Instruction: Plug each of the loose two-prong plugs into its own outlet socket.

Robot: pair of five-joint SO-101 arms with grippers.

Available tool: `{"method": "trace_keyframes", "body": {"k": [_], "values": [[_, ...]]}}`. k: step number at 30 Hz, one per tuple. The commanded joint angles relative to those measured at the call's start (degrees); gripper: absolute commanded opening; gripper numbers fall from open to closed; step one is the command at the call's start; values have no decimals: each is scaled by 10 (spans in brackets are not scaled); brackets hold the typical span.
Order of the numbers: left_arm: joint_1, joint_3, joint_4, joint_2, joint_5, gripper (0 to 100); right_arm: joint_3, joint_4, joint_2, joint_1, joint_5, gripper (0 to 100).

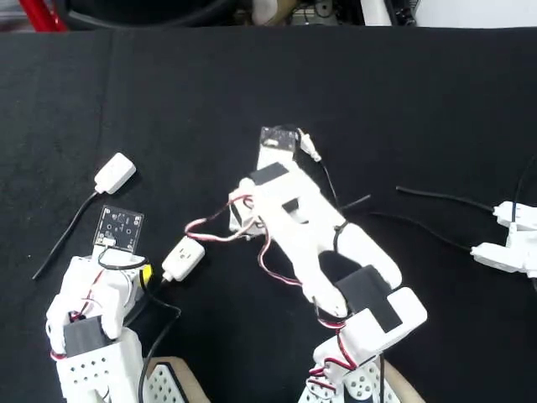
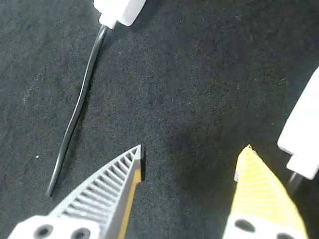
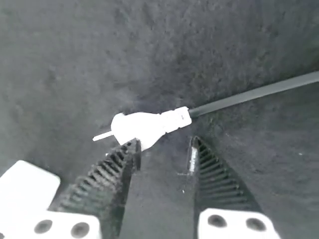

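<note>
I'd say it's the grasping step: the right arm's fingers (image 3: 110,174) stand open, the two-prong plug (image 3: 144,127) at their tips, toward one o'clock on the surface (image 1: 252,84). Next they should close squarely on its body. The left fingers (image 2: 104,191) are open and empty.

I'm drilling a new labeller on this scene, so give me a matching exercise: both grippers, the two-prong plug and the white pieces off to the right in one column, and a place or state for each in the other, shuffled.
Column one
1. left gripper
2. right gripper
3. two-prong plug
4. white pieces with black cables

Column two
A. lies flat on the cloth, prongs free
B. at the cloth's right edge
C. jaws open over bare cloth
D. jaws open, tips close by the plug

Pairs: 1-C, 2-D, 3-A, 4-B.
</note>
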Motion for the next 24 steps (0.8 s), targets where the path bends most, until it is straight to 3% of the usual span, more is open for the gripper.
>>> {"method": "trace_keyframes", "body": {"k": [1,13,18,24], "values": [[6,5,2,-5,-4,296,23,-41,-17,-7,-32,152],[6,5,3,-5,-4,296,37,-126,-16,2,-42,155],[6,5,3,-5,-4,296,37,-152,-16,32,-109,153],[6,5,3,-5,-4,296,43,-170,5,33,-109,152]]}}
